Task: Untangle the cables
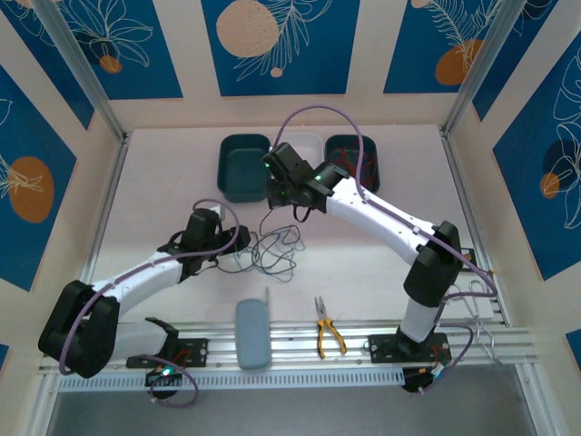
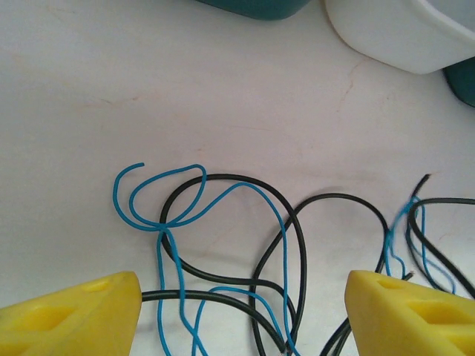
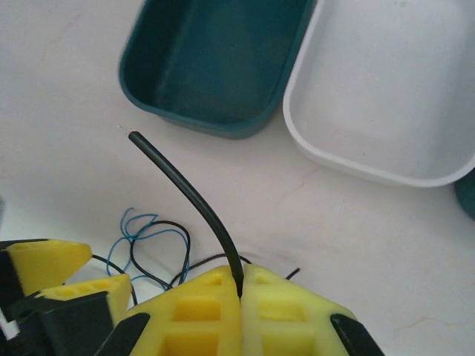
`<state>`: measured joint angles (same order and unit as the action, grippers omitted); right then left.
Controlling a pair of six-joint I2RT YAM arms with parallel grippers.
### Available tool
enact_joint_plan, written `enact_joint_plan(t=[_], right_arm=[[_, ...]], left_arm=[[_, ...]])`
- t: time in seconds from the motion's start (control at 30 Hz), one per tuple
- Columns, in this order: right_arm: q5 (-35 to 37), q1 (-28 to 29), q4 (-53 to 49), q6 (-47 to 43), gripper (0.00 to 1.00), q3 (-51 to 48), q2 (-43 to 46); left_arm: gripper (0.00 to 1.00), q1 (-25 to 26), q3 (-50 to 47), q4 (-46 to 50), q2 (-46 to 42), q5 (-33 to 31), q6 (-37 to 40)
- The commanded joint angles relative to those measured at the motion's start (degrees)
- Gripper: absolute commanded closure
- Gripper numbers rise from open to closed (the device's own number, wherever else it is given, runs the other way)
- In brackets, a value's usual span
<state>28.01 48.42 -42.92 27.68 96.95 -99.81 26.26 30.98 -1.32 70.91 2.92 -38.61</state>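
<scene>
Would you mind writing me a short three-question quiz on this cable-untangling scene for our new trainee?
1. True or false: the right gripper is shut on a black cable.
2. The left gripper is: A) shut on nothing; B) open over the tangle of blue and black cables; C) clamped on a tray rim.
3. Fill in: in the right wrist view, the tray beside the teal tray is ___ in colour.
Key: 1 true; 2 B; 3 white, the white tray.
</scene>
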Motion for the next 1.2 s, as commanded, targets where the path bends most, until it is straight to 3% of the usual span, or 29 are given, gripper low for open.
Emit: enact_joint_plan(t=[0.0,0.43,0.7,0.83,0.97,1.17], right_arm=[[1.3,1.0,3.5,-2.8,1.0,-0.8,4.8],[-1.1,1.4,11.6,-8.3,1.0,-1.7,15.0],[-3.9,0.8,8.9,-11.5,1.0,7.0,15.6],[-5.6,-0.8,0.4,-9.2,1.0,16.5,13.0],[-10.6,-3.0,-6.3,-7.0,1.0,24.0,10.5],[-20.9,-6.6,-6.5,-4.8,1.0,25.7,10.6]], left_arm=[[0.27,-0.4,-0.9,-1.5,-1.0,1.0,1.2],[0.27,-0.4,-1.9,-3.2,-1.0,1.6,0.8],[0.27,-0.4,-2.6,-4.2,-0.7,1.7,0.5],[0.27,-0.4,-2.6,-4.2,-0.7,1.8,0.5],[0.27,-0.4,-2.5,-4.3,-0.7,1.7,0.5],[0.27,-0.4,-2.4,-4.7,-0.3,2.0,0.6]])
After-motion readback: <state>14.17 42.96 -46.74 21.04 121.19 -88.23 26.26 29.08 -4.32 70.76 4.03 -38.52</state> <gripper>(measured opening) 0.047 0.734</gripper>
